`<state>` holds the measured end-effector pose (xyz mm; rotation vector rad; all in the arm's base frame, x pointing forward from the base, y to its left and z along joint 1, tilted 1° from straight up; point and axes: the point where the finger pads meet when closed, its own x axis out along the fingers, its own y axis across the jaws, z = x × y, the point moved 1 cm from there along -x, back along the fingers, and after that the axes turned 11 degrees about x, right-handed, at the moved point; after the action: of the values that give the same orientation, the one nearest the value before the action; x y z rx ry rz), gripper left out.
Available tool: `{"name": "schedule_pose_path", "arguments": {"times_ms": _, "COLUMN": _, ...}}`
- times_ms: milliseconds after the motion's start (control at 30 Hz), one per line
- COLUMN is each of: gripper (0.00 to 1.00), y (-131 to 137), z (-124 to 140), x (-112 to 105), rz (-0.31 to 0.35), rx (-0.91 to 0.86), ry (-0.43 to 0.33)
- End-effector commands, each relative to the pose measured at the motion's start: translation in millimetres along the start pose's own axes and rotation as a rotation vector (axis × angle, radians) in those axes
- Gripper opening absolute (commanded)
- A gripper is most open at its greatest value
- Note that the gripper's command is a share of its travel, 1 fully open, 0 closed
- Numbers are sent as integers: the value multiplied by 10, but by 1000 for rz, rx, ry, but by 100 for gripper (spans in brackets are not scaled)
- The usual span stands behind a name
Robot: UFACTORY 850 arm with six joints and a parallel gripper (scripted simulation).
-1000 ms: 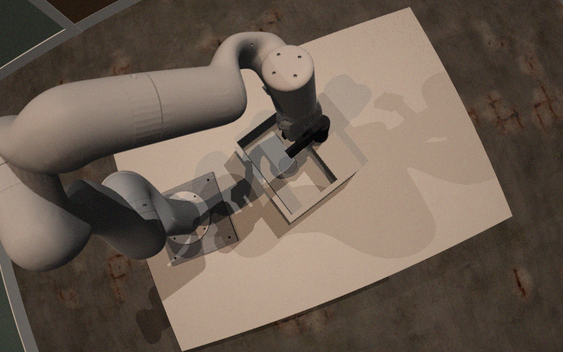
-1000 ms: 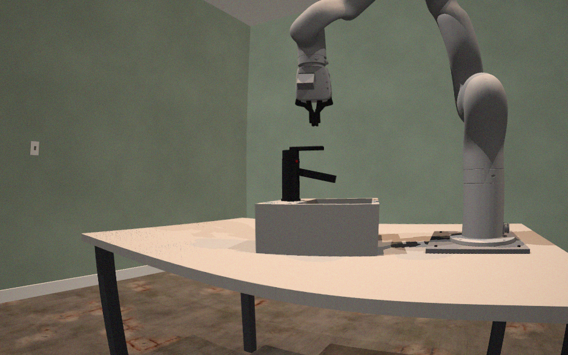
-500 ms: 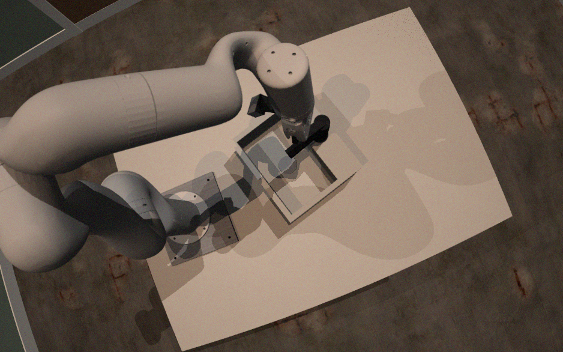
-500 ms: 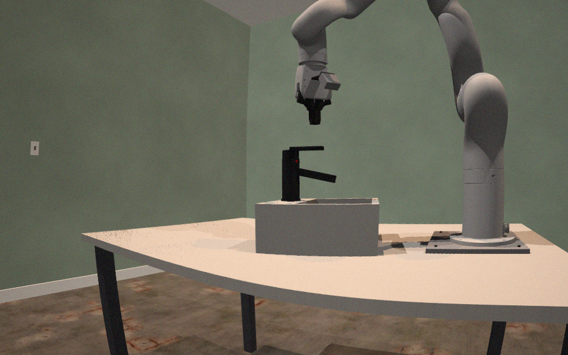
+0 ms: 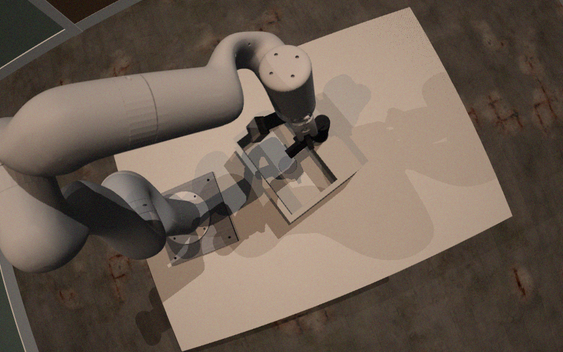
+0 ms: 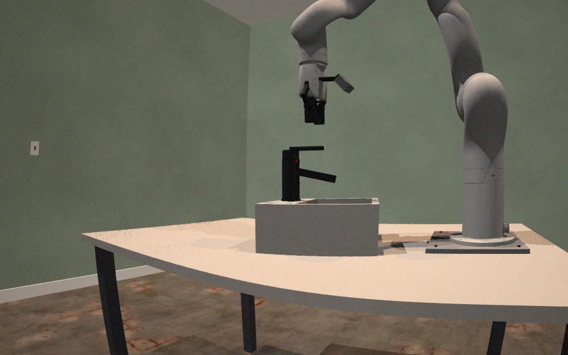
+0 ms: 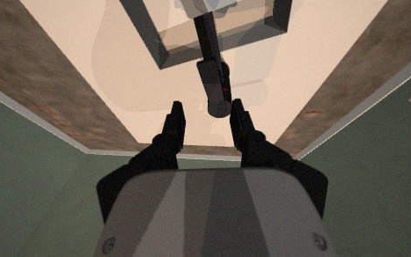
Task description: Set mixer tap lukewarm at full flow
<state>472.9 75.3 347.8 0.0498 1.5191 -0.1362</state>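
Approach step. Pincer (image 6: 313, 115) half-spread, nothing gripped, hanging well above tap lever (image 6: 306, 148). Lever lying flat, aligned over spout (image 6: 317, 175), on sink (image 6: 317, 226) atop worktop (image 6: 215, 260). Next, prob.: descend, straddle lever, clamp, lift fully up.

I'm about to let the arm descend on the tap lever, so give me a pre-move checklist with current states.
1. Gripper open, nothing held: ok.
2. Gripper above the lever, clear gap between them: ok.
3. Fingers straddling the lever's line: cannot tell; in the wrist view they flank the tap's body end.
4. Lever over the spout, lukewarm: ok.
5. Lever lifted for full flow: not ok, lies flat.
6. Basin free of obstacles around the tap: ok.
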Motion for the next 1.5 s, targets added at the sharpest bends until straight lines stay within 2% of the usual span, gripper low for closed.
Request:
{"name": "schedule_pose_path", "arguments": {"times_ms": 0, "gripper": 63, "y": -6, "z": 11, "x": -8, "rz": 66, "rx": -226, "ry": 43}}
{"name": "schedule_pose_path", "arguments": {"times_ms": 1167, "gripper": 63, "y": -6, "z": 12, "x": -1, "rz": 73, "rx": -250, "ry": 47}}
{"name": "schedule_pose_path", "arguments": {"times_ms": 1467, "gripper": 63, "y": -3, "z": 9, "x": 60, "rz": 73, "rx": -251, "ry": 47}}
